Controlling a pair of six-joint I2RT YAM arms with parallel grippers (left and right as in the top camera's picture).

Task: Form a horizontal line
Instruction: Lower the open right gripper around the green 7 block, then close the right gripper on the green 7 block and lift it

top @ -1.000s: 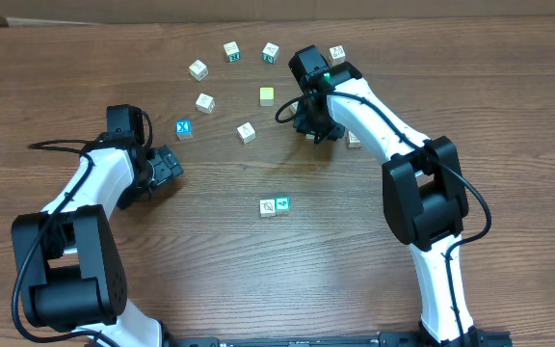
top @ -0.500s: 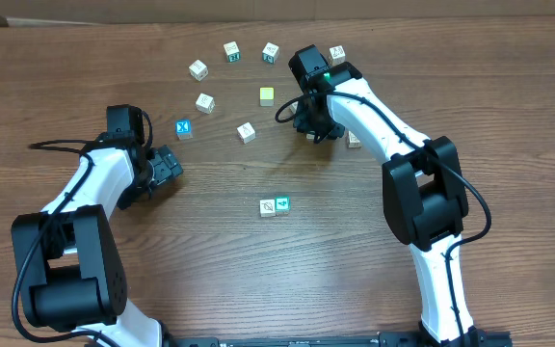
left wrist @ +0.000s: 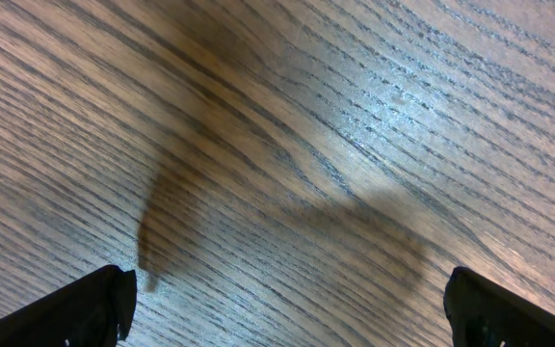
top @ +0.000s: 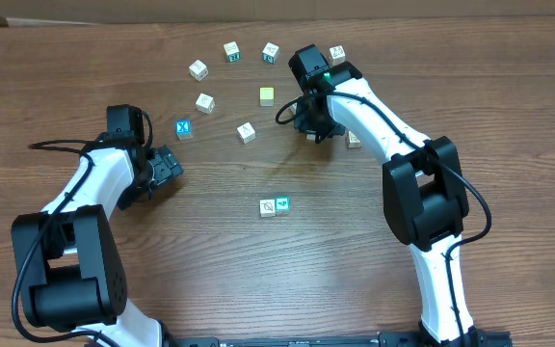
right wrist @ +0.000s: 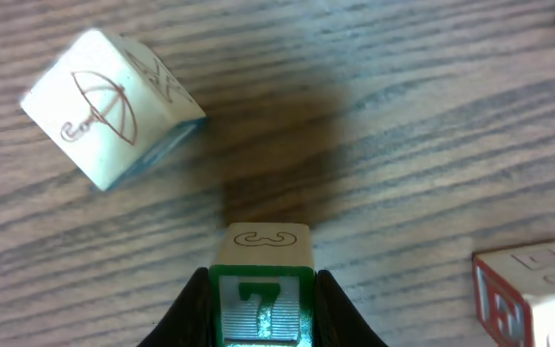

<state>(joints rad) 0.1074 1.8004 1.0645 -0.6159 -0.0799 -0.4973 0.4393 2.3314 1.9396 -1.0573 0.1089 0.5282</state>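
The row [top: 275, 205] lies just below the centre of the overhead frame. It has two cubes so far, a white-faced one on the left touching a teal-faced one on the right. Judged against the task, it is about half built.

The green 7 cube [right wrist: 261, 299] is well apart from the row, in the upper centre-right of the overhead frame. The right hand [top: 317, 128] is clenched on it, one finger pressed to each side face, so the cube can be carried square to the row. The pictures do not show whether the cube has left the desk [top: 210, 251].

Near the grasp are an umbrella cube [right wrist: 114, 106], upper left in the right wrist view, and a red 5 cube [right wrist: 533, 289] at lower right. Neither touches the held cube. The pale-yellow cube [top: 267, 95] and the blue X cube [top: 183, 128] lie loose in the upper scatter.

The left hand [top: 165, 166] is released, with its fingers spread wide over bare wood at centre-left, clear of the work area.

Compared with the earlier overhead frames:
- Both arms and the row are in the same positions.
- No loose cube has moved.
- The right hand's fingers have drawn in onto the green 7 cube.
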